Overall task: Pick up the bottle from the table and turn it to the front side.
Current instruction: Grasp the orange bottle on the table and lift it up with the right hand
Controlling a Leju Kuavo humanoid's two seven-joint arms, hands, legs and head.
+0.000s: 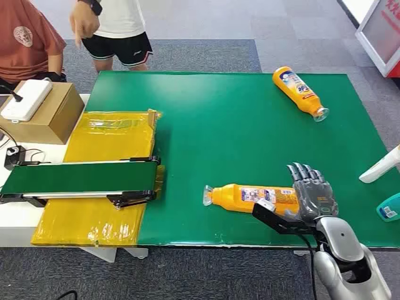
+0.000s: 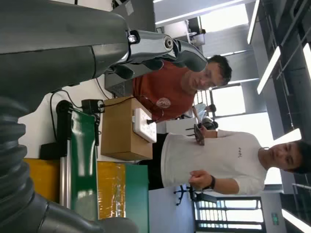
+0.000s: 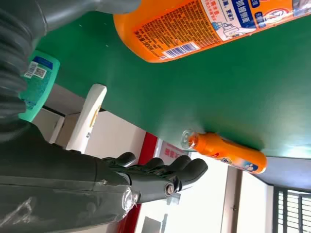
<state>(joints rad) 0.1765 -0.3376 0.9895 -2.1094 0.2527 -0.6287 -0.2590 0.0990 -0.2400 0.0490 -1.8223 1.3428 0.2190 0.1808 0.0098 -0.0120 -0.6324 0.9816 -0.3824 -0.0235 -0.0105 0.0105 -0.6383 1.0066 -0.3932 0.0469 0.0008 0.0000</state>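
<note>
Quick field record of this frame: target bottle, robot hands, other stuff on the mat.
target: near orange bottle, lying on its side on the green mat, back label with barcode showing
right robot hand: at the bottle's base end, fingers apart, not yet gripping
left robot hand: raised, holds nothing
second bottle: far orange bottle, lying on the mat
conveyor: left of the mat
people: two behind the table

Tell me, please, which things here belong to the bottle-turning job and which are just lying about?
Job: near bottle, right hand, green mat.
Lying about: far bottle, conveyor, cardboard box, white bottle, teal item.
</note>
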